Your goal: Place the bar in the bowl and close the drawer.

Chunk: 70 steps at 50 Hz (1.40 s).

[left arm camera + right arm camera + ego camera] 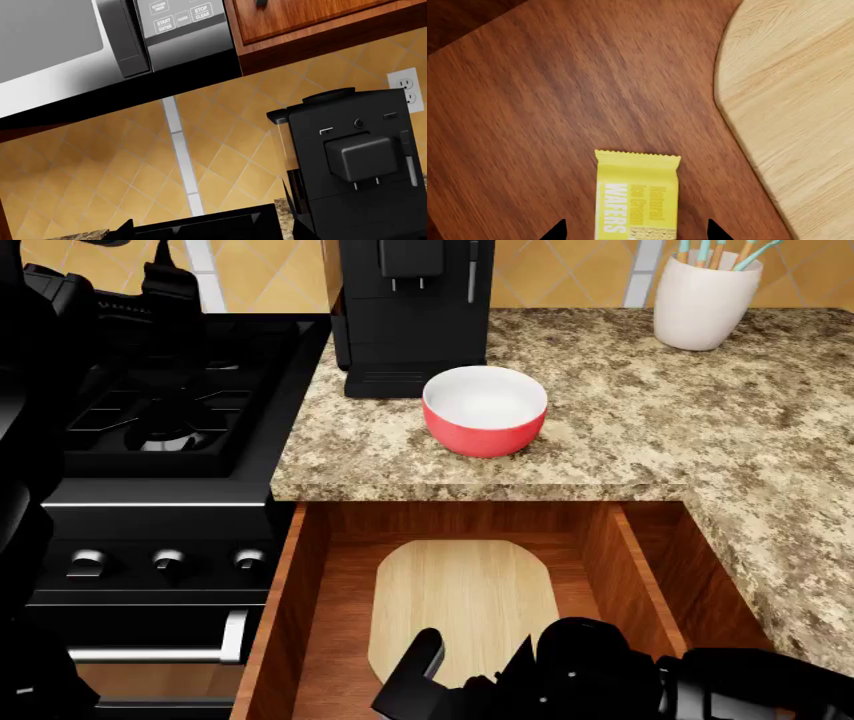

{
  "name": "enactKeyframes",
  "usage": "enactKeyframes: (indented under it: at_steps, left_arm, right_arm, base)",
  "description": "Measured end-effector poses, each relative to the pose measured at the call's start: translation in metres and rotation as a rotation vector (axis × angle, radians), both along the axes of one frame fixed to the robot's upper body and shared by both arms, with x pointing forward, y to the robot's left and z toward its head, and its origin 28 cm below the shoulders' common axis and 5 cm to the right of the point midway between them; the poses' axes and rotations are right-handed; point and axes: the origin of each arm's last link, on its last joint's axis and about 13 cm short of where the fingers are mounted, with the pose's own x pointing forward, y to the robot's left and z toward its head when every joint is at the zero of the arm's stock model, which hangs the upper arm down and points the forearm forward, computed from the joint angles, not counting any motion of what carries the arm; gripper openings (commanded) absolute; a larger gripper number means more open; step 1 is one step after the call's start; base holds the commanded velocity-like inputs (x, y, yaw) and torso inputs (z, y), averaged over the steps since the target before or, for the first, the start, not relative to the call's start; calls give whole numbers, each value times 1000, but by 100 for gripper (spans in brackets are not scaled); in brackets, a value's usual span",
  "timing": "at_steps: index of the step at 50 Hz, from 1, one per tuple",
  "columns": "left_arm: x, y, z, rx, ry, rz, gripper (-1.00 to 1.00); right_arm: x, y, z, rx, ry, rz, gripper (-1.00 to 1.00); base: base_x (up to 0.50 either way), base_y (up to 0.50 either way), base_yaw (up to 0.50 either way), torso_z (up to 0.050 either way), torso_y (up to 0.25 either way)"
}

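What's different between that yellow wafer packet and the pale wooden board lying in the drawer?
The yellow-wrapped wafer bar is shiny, printed with lettering and straight-edged with crimped ends; the pale wooden board is plain, matte, grained wood with rounded corners. The bar is also far smaller than the board. They lie apart, with a strip of bare wood between them. Both lie flat on the floor of the reddish-brown wooden drawer.

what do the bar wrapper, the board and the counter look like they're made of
The bar seems wrapped in yellow plastic film: crimped zigzag end, printed lettering. The board looks like pale unfinished wood with visible grain. The counter looks like polished granite, speckled brown and cream, though it could be laminate.
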Motion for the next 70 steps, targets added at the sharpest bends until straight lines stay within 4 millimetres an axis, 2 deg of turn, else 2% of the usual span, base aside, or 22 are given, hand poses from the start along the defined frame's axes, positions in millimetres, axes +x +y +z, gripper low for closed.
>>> enactKeyframes:
  at_steps: [38, 70]
  left_arm:
    - [0, 2, -3, 3, 4, 5, 100]
    - [0, 2, -5, 11, 7, 13, 100]
  right_arm:
    - [-1, 0, -33, -45, 29, -1, 100]
    - [-1, -3, -49, -54, 46, -12, 100]
  base:
    - [0, 0, 0, 0, 0]
    - [0, 0, 0, 0, 0]
